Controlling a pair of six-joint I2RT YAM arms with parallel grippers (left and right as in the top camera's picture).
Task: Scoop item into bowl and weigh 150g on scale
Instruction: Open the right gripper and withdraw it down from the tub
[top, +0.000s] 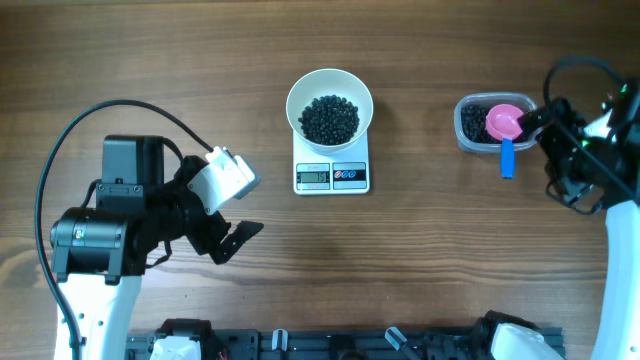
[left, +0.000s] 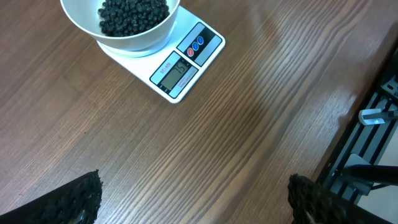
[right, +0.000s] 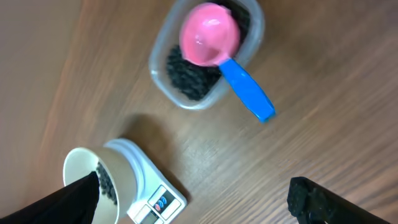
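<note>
Sitting on the scale (top: 332, 176) mid-way along the counter (top: 400, 260), the bowl (top: 330, 88) holds the item (top: 329, 119); the display's digits are unreadable. Left claw (left: 194, 199) and right claw (right: 193, 199) both gape wide, empty. A pink scoop (top: 505, 124) rests in the clear tub (top: 470, 130).

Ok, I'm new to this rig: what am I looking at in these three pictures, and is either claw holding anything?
Two robot arms stand at a wooden table, each ending in a two-finger gripper. One picture looks straight down; the other two come from wrist cameras, so the dark shapes in their bottom corners are that arm's own fingers. A white bowl of small black beads sits on a kitchen scale. To the right, a clear tub holds more beads, with a blue-handled pink scoop resting in it. The left gripper and right gripper are both open, holding nothing.
</note>
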